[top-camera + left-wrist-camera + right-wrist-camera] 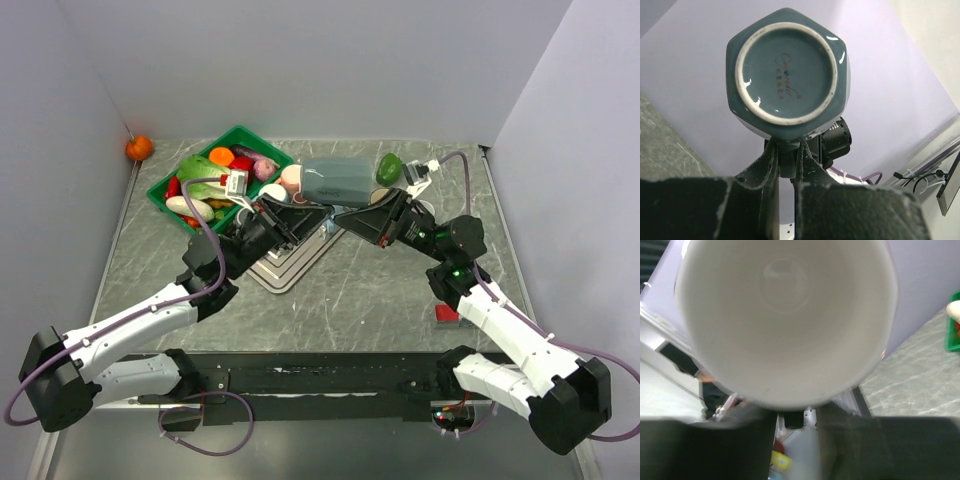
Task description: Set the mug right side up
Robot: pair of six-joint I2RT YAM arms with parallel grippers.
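Left gripper (pixel 788 167): fingers drawn almost together, pinching a dark teal piece that juts from the underside of the mug (pixel 785 75). It looks like the handle. Grip is firm and nothing else is in it.

Mug, from the left wrist: six-sided blue-grey body with the foot ring and glazed base facing the lens. There is small script on the base, too fine to read. The mug lies on its side in the air, off the table.

Right gripper (pixel 796 422): fingers are a dark blur at the bottom of its view, with a narrow gap between them. The mug's lower rim sits right at that gap. Cannot tell whether the fingers have closed on the rim or only flank it. The white inside of the mug fills most of that view, mouth toward the lens.

From above, the two arms meet point to point at mid-table with the mug just behind their tips, base to the left and mouth to the right. A stack of flat metal trays (pixel 290 265) lies on the table (pixel 350 300) beneath the left gripper.

Further out:
- A green basket (pixel 266 144) of vegetables sits back left.
- A pale pink round item (pixel 291 178) is just beside the mug.
- A green pepper (pixel 389 168) lies to the mug's right.
- An orange fruit (pixel 139 147) sits in the far left corner.
- A small red item (pixel 447 313) lies by the right arm.
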